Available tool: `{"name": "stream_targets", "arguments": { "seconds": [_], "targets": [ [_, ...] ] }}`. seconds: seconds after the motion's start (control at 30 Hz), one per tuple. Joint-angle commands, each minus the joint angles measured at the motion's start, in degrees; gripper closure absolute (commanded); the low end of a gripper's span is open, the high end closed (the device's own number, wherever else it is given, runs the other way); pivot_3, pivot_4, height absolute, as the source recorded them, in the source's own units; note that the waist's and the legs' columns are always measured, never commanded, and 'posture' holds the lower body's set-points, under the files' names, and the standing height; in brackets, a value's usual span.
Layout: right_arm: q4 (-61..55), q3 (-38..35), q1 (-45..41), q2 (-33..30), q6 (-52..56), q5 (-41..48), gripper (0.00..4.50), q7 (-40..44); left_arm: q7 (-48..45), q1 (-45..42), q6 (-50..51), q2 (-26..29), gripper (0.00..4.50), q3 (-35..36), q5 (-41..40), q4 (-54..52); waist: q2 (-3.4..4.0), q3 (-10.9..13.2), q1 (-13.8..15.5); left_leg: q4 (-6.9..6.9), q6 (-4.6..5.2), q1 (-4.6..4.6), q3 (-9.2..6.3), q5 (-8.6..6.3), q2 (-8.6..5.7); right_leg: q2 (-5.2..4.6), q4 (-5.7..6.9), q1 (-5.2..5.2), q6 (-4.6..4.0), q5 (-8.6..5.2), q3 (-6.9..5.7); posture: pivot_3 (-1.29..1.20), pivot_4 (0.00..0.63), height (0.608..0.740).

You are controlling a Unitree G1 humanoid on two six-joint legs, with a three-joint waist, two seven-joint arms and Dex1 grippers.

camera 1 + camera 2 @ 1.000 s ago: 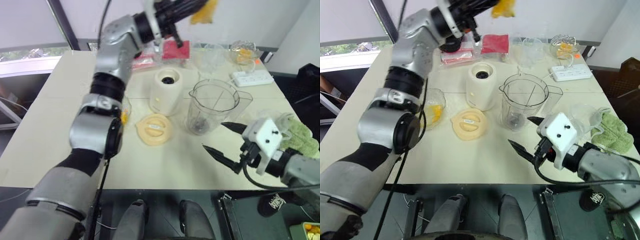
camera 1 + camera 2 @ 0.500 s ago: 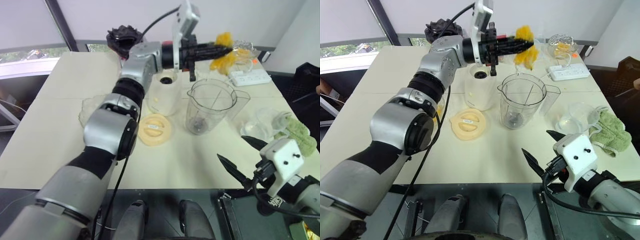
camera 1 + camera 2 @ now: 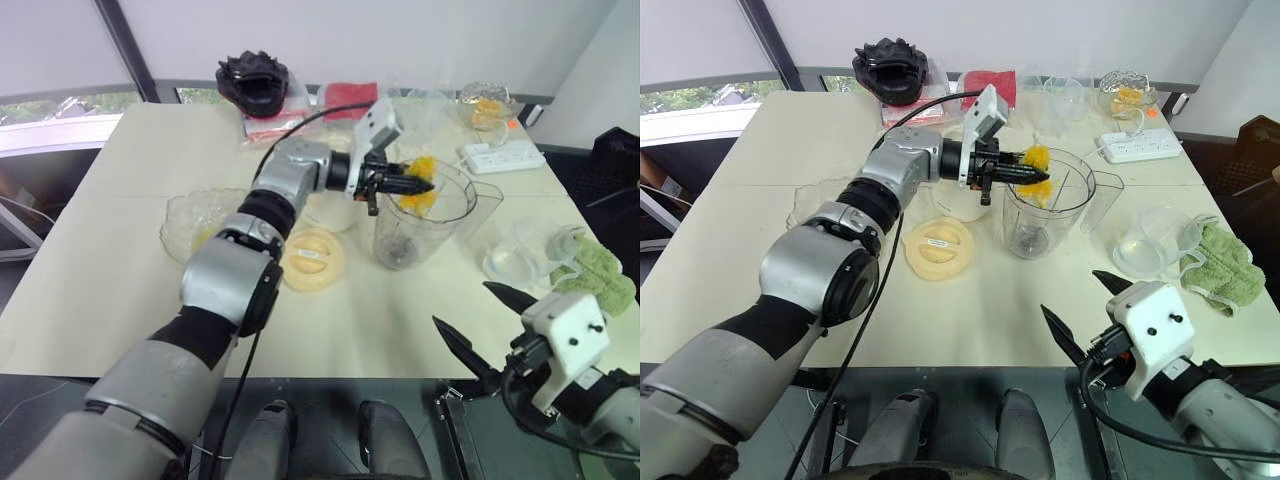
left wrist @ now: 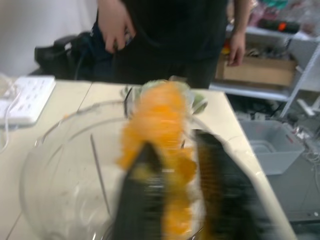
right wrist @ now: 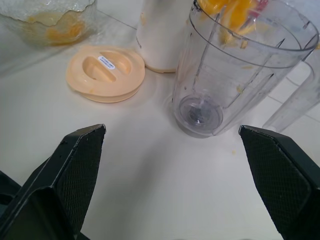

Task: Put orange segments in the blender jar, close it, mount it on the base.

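Observation:
The clear blender jar [image 3: 432, 218] stands upright mid-table with its black blade hub at the bottom. My left gripper [image 3: 418, 186] reaches level across the jar's rim. Its fingers [image 4: 145, 200] are parted. A blurred clump of orange segments [image 4: 165, 130] hangs between and below them, inside the jar's mouth [image 5: 235, 12]. The cream base [image 3: 955, 203] sits just left of the jar, partly behind my left arm. My right gripper [image 3: 462, 305] is open and empty near the table's front edge, right of the jar, facing it.
A pale-yellow lid [image 3: 312, 257] lies in front of the base. A crinkled clear bowl [image 3: 195, 222] with more segments sits to the left. A small clear tub [image 3: 515, 262], a green cloth [image 3: 600, 270] and a power strip [image 3: 500, 155] lie on the right. A person [image 4: 170, 30] stands beyond the table.
My left gripper came down from high above the table to the jar's mouth with the segments, and its fingers have parted. My right gripper drew back from the jar toward the front edge.

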Motion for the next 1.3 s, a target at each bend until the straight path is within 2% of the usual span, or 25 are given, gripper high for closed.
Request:
{"name": "stream_targets", "arguments": {
  "seconds": [0.03, 0.13, 0.27, 0.63, 0.67, 0.8, 1.07, 1.23, 1.3],
  "targets": [
    [-1.62, 1.84, -0.36, -1.59, -2.70, -0.13, 0.00, -2.75, 0.56, -2.33, 0.33, 0.54, 1.57, 0.02, 1.76, 0.02, 0.00, 0.00, -0.04, 0.00, 0.00, 0.00, 0.00, 0.00, 0.00, 0.00, 0.00, 0.00, 0.01, 0.00, 0.00, 0.00, 0.150, 0.740],
    [-1.62, 4.50, -0.32, -2.70, -4.53, -1.49, 0.00, -5.18, 1.54, -2.83, 0.79, 0.99, 0.02, 0.35, 2.65, 0.57, 0.00, 0.00, -0.07, 0.00, 0.01, 0.00, 0.00, 0.00, 0.00, 0.00, 0.00, 0.00, 0.01, 0.00, 0.00, 0.00, 0.150, 0.740],
    [-1.62, 6.91, 0.10, -3.30, -6.50, -2.59, 0.00, -7.87, -0.81, -4.24, 2.25, 1.36, 0.02, -0.03, 3.80, 1.00, 0.00, 0.00, -0.01, 0.01, 0.01, 0.00, -0.01, 0.00, -0.01, 0.00, 0.00, 0.00, 0.01, -0.01, 0.00, 0.00, 0.150, 0.740],
    [-1.62, 16.39, -5.56, -5.25, -7.79, -5.54, 0.00, -14.63, -14.91, -9.40, -5.28, 0.97, 0.02, -9.80, 15.70, 2.28, 0.00, 0.00, -0.10, 0.04, 0.04, 0.01, 0.01, -0.02, -0.02, 0.00, -0.01, 0.05, 0.00, -0.02, 0.00, 0.00, 0.150, 0.740],
    [-1.62, 16.71, -5.44, -5.18, -7.94, -5.89, 0.00, -14.94, -15.04, -9.45, -6.23, 0.97, 0.02, -10.49, 16.62, 2.38, 0.00, 0.00, -0.11, 0.03, 0.04, 0.01, 0.01, -0.02, -0.02, 0.00, -0.01, 0.05, -0.01, -0.02, 0.00, 0.00, 0.150, 0.740],
    [-1.62, 20.00, -5.21, -5.32, -9.96, -8.37, 0.00, -17.65, -3.90, -9.58, -18.19, 0.91, 0.02, -17.14, 25.02, 2.55, 0.00, 0.00, 0.03, 0.05, 0.05, 0.00, 0.01, -0.03, -0.02, 0.00, -0.01, 0.05, -0.01, -0.02, 0.01, 0.00, 0.150, 0.740],
    [-1.62, 21.31, -5.97, -6.58, -10.70, -9.02, 0.00, -20.53, 1.59, -10.38, -16.43, 0.79, 0.02, -10.93, 20.97, 3.18, 0.00, 0.00, -0.10, 0.06, 0.06, -0.01, 0.00, -0.04, -0.02, 0.00, -0.02, 0.05, 0.01, -0.03, 0.01, 0.00, 0.150, 0.740],
    [-1.62, 17.48, -4.66, -6.28, -9.30, -7.54, 0.00, -19.28, 2.47, -10.73, -11.45, 3.40, 0.02, -2.26, 14.13, 2.69, 0.00, 0.00, -0.17, 0.08, 0.07, 0.01, 0.00, -0.04, -0.02, 0.00, 0.00, 0.06, 0.02, -0.02, 0.00, 0.00, 0.150, 0.740],
    [-1.62, 14.18, -3.29, -4.11, -8.22, -6.67, 0.00, -17.48, 1.36, -10.63, -9.19, 4.77, 0.02, 0.85, 11.34, 2.25, 0.00, 0.00, -0.18, 0.08, 0.07, 0.02, 0.00, -0.04, -0.01, 0.00, 0.03, 0.06, 0.02, -0.02, 0.00, 0.00, 0.150, 0.740]
  ]
}}
